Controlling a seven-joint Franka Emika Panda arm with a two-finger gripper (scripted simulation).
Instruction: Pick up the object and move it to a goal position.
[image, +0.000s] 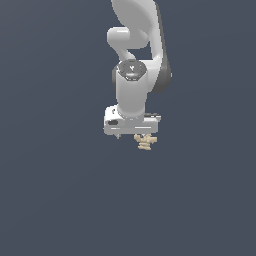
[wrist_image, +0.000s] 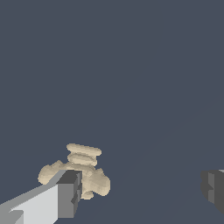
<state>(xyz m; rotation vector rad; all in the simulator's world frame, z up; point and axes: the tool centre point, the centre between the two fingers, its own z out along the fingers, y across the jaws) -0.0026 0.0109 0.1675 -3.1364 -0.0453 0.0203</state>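
Note:
The object (wrist_image: 81, 168) is a small tan knobbly lump. In the wrist view it lies beneath the tip of one dark-padded finger (wrist_image: 69, 192), which hides part of it. The other finger (wrist_image: 213, 189) is far from it, with a wide gap between the two. My gripper (wrist_image: 140, 190) is open and holds nothing. In the exterior view the object (image: 145, 142) shows just under the white gripper (image: 131, 135), toward the exterior view's right. The gripper points straight down.
The white arm (image: 134, 60) rises behind the gripper in the exterior view. All around is a plain dark grey-blue surface (image: 60, 190). No goal marker shows in either view.

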